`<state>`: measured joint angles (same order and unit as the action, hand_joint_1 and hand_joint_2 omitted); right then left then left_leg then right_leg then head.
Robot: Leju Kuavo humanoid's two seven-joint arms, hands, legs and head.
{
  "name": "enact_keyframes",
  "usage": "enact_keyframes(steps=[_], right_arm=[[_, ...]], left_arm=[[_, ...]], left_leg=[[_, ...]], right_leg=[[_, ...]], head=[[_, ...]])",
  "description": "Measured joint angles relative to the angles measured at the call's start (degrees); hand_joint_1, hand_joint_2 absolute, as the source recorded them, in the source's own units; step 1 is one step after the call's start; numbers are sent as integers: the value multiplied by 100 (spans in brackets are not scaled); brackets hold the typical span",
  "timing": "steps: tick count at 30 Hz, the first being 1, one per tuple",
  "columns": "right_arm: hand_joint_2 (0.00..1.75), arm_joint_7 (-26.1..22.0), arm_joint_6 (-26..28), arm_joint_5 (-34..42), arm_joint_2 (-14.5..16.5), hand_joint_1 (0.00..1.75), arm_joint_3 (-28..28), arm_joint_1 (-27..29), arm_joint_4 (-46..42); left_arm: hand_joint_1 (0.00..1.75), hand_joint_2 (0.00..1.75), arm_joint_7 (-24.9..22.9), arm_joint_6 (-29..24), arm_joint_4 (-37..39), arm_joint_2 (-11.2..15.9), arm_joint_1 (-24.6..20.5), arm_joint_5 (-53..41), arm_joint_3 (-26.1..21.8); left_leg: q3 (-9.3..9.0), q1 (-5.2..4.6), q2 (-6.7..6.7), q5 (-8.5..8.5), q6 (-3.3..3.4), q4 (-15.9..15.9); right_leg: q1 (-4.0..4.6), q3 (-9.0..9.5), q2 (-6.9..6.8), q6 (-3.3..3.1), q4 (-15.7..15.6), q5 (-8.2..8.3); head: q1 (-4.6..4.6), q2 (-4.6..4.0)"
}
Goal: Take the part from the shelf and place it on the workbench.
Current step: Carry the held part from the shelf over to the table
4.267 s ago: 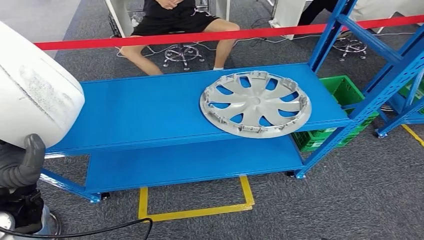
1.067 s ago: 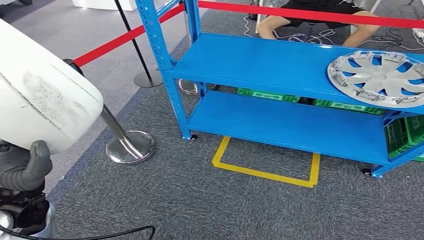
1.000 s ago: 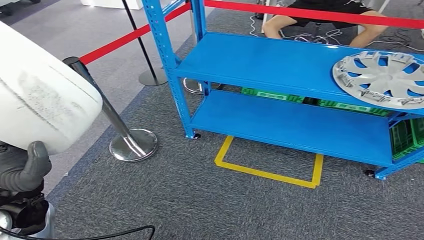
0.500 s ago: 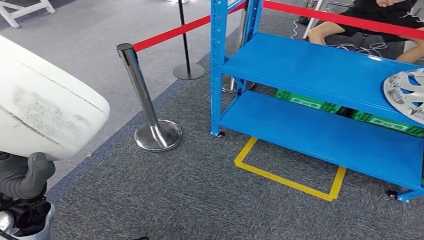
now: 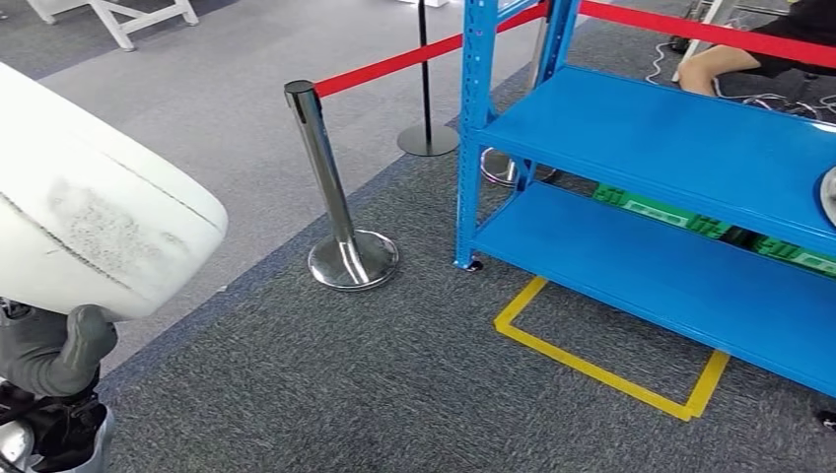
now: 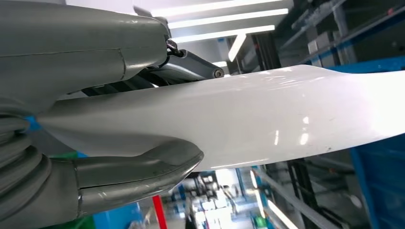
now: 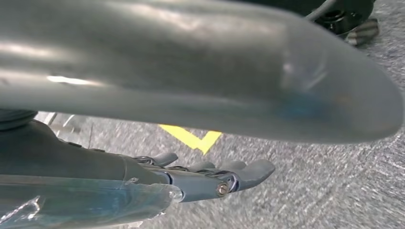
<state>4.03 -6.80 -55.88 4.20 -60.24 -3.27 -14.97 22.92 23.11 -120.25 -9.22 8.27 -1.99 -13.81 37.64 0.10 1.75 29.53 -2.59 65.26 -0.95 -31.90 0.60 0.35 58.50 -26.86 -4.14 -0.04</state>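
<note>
The left hand (image 5: 54, 350) has a solid grip on a big white curved part (image 5: 89, 217), holding it up at the near left. The right hand (image 7: 210, 176) is empty, fingers stretched out loose over the carpet. Blue shelf (image 5: 680, 148) sits far right.

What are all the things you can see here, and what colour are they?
White part: one, white, held at the near left in the head view.
Shelf rack: one, blue, at the right, two shelves in view.
Hubcap: one, silver, on the upper shelf, cut off by the right edge.
Barrier posts: two, one shiny metal, one dark behind it, left of the rack.
Barrier tape: red, stretched from the shiny post.
Floor marking: one, yellow, on the grey carpet before the rack.
Crates: green, behind the lower shelf.
Person: one, seated behind the rack.
Left hand: grey, holds the white part.
Right hand: grey, holding nothing, above the carpet.
</note>
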Motion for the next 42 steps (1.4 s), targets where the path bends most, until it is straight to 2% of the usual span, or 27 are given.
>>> enact_keyframes(steps=[2, 3, 4, 6, 8, 9, 11, 13, 16, 17, 18, 19, 20, 22, 24, 26, 28, 29, 31, 32, 33, 34, 35, 36, 38, 40, 42], right_arm=[[0, -38, 105, -62, 0, 0, 0, 2, 0], [0, -62, 156, -90, 0, 0, 0, 0, 0], [0, -81, 191, -103, 0, 0, 0, -8, 0], [0, -99, 242, -107, 1, 0, 0, -41, 0], [0, -91, 293, -88, 2, 0, -2, -69, 0], [0, -63, 330, -71, 2, 0, -9, -80, 0], [0, 24, 414, -44, 2, 0, -25, -100, 0], [0, 87, 498, -33, 4, 0, -38, -117, 0], [0, 49, 567, 44, 17, 0, -88, -116, 0], [0, -4, 573, 95, 21, 0, -118, -108, 0], [0, -79, 577, 148, 24, 0, -152, -101, 0], [0, -150, 579, 189, 25, 0, -185, -98, 0], [0, -213, 579, 215, 25, 0, -215, -100, 0], [0, -275, 572, 214, 42, 0, -259, -108, 4], [0, -231, 562, 163, 72, 0, -275, -117, 11], [0, -123, 561, 112, 99, 0, -277, -124, 16], [0, -34, 572, 95, 120, 0, -287, -133, 17], [0, 3, 576, 96, 127, 0, -297, -138, 17], [0, 73, 578, 91, 133, 0, -315, -137, 17], [0, 100, 576, 86, 133, 0, -320, -134, 17], [0, 116, 575, 82, 134, 0, -322, -131, 17], [0, 123, 574, 79, 136, 0, -325, -133, 17], [0, 125, 572, 75, 139, 0, -326, -138, 17], [0, 123, 570, 64, 144, 0, -327, -146, 17], [0, 91, 561, 27, 149, 0, -328, -156, 17], [0, 23, 536, -23, 149, 0, -328, -150, 17], [0, -34, 498, -71, 147, 0, -328, -148, 17]], left_arm=[[175, 175, 27, -97, -5, -50, -25, -195, -35], [175, 175, 18, -125, -9, -86, -40, -314, -54], [175, 175, -16, -135, -12, -122, -56, -417, -66], [175, 175, -98, -139, -14, -187, -98, -552, -71], [175, 175, -129, -135, -14, -253, -167, -591, -68], [175, 175, -134, -133, -13, -284, -198, -593, -70], [175, 175, -135, -144, -12, -333, -236, -589, -78], [175, 175, -138, -171, -12, -365, -276, -587, -94], [175, 175, -131, -194, -12, -405, -315, -596, -151], [175, 175, -127, -197, -12, -415, -309, -610, -179], [175, 175, -133, -197, -13, -424, -298, -633, -207], [175, 175, -152, -193, -13, -431, -279, -661, -233], [175, 175, -178, -184, -14, -437, -259, -678, -258], [175, 175, -249, -139, -17, -453, -233, -598, -306], [175, 175, -330, -73, -24, -470, -232, -369, -349], [175, 175, -439, -14, -29, -489, -228, -167, -411], [175, 175, -578, 16, -28, -514, -204, -1, -483], [175, 175, -639, 20, -26, -527, -183, 65, -514], [175, 175, -700, 21, -9, -555, -115, 135, -577], [175, 175, -706, 21, 4, -569, -74, 141, -609], [175, 175, -708, 21, 17, -583, -36, 146, -639], [175, 175, -709, 21, 27, -594, -9, 151, -663], [175, 175, -714, 21, 33, -601, 8, 153, -686], [175, 175, -732, 16, 36, -606, 14, 149, -710], [175, 175, -829, 5, 36, -625, 14, 107, -751], [175, 175, -942, 3, 36, -646, 36, -8, -781], [175, 175, -958, 7, 33, -651, 65, -160, -799]], left_leg=[[314, 5, -88, 251, -22, 674], [339, 5, -101, 224, -18, 749], [244, 3, -115, 93, -4, 590], [-189, -15, -252, -267, 46, -163], [-513, -52, -426, -430, 101, -768], [-558, -70, -465, -436, 127, -883], [-538, -70, -386, -459, 192, -933], [-537, -44, -295, -500, 261, -971], [-529, -28, -156, -522, 309, -985], [-527, -30, -102, -523, 311, -984], [-528, -29, -45, -524, 311, -983], [-533, -25, 18, -525, 306, -980], [-538, -18, 81, -524, 295, -973], [-517, -10, 202, -512, 244, -922], [-455, -10, 304, -520, 175, -873], [-410, 7, 398, -549, 112, -876], [-339, 6, 280, -461, 54, -756], [-235, 0, 158, -328, 29, -541], [131, -4, -49, 35, -8, 208], [310, -2, -82, 160, -15, 561], [415, -1, -95, 188, -15, 761], [411, -2, -102, 108, -5, 742], [284, -4, -121, -64, 13, 494], [76, -13, -189, -264, 40, 109], [-308, -58, -410, -492, 96, -609], [-413, -94, -495, -502, 148, -854], [-402, -84, -392, -528, 214, -886]], right_leg=[[15, -21, -130, -11, 0, 3], [21, -25, -193, -11, 0, 3], [25, -23, -251, -10, 1, 3], [38, -11, -343, -2, 1, 2], [71, -13, -415, 37, 9, -2], [84, -13, -457, 66, 5, 1], [88, -13, -538, 129, -15, 5], [76, -86, -422, 181, 156, -136], [62, -555, -116, 219, 1215, -669], [62, -701, -87, 224, 1525, -769], [60, -765, -75, 229, 1648, -761], [53, -710, -66, 233, 1522, -633], [39, -557, -37, 238, 1195, -427], [-18, -185, 188, 258, 408, -104], [-44, -32, 357, 238, 80, -46], [-28, -35, 287, 164, 83, -44], [-26, -29, 184, 86, 71, -28], [-28, -26, 129, 55, 62, -23], [-12, -30, 7, 17, 60, -28], [-4, -32, -59, 11, 60, -31], [2, -33, -125, 7, 61, -35], [8, -30, -184, 4, 61, -38], [13, -24, -236, 3, 61, -42], [20, -13, -282, 7, 60, -49], [56, 5, -360, 46, 68, -76], [85, 20, -444, 101, 50, -91], [81, 38, -483, 158, 36, -110]], head=[[-4, 0], [-4, 0], [-4, 0], [-4, 0], [0, 0], [3, 0], [14, 0], [32, 0], [75, 0], [78, 0], [79, 0], [80, 0], [81, 0], [90, 0], [95, 0], [94, 0], [70, 0], [53, 0], [25, 0], [25, 0], [24, 0], [24, 0], [24, 0], [24, 0], [27, 0], [34, 0], [40, 0]])
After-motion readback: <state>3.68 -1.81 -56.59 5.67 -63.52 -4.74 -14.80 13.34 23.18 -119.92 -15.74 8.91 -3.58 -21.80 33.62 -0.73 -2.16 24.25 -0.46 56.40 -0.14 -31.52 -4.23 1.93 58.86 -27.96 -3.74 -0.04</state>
